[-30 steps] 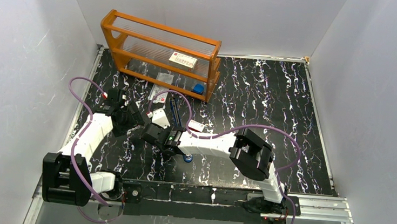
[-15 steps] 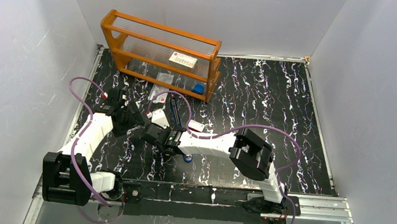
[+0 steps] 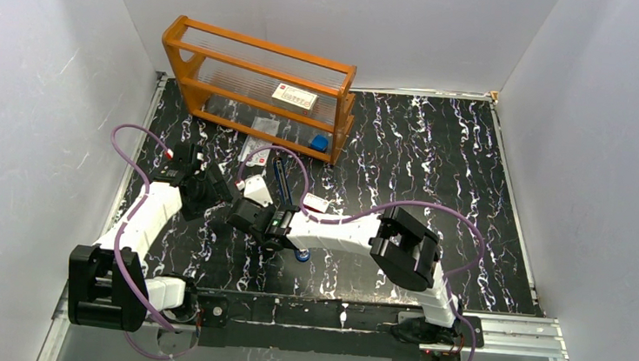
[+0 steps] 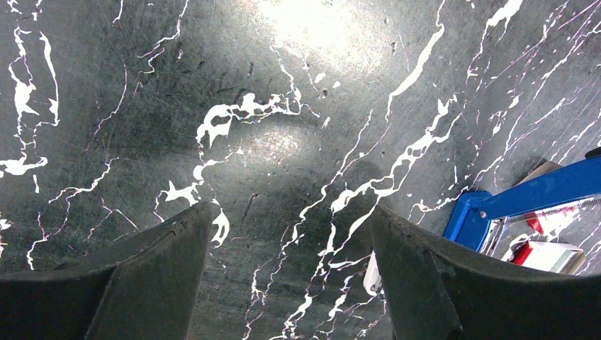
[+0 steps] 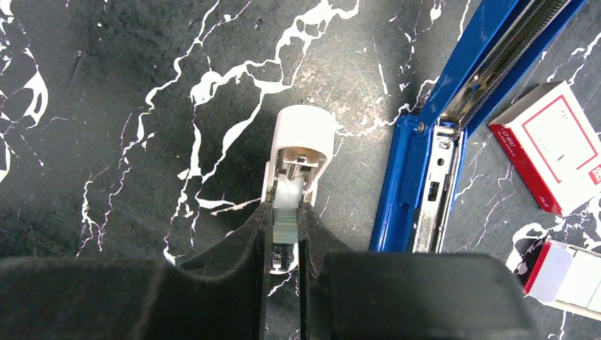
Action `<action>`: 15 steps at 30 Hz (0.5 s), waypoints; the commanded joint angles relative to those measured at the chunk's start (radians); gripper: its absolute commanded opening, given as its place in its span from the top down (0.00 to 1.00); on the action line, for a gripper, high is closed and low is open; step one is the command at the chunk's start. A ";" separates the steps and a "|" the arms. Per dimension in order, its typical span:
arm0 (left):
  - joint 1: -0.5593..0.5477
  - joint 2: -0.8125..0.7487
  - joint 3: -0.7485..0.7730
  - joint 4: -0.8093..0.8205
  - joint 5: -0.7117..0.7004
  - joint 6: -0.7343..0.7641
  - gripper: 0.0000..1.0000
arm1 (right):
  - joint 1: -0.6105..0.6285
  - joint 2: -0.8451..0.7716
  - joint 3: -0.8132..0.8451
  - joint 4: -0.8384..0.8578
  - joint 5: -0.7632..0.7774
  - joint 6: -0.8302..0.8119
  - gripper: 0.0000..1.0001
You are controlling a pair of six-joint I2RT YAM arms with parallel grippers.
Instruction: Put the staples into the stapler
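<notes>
Since the stapler (image 5: 400, 177) was laid open just beside its jaws, seemingly for loading, the staples (image 5: 285, 228) were clenched in the right gripper (image 5: 285, 237), while the left gripper (image 4: 287, 244) was spread empty.

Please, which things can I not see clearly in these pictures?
- Right wrist view: the white piece in the shut right gripper; its fingers hide the near end.
- Left wrist view: the stapler, cut off by the right edge.
- Top view: the red-and-white box, print too small to read.
</notes>
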 commanded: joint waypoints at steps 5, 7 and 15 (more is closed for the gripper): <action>0.006 -0.006 0.005 -0.007 0.007 0.009 0.21 | 0.001 -0.073 -0.003 0.031 0.026 0.000 0.81; 0.006 -0.006 0.005 -0.007 0.007 0.009 0.21 | 0.001 -0.065 -0.002 0.029 0.015 0.004 0.81; 0.006 -0.006 0.005 -0.007 0.005 0.010 0.21 | 0.000 -0.045 -0.009 0.016 0.013 0.018 0.81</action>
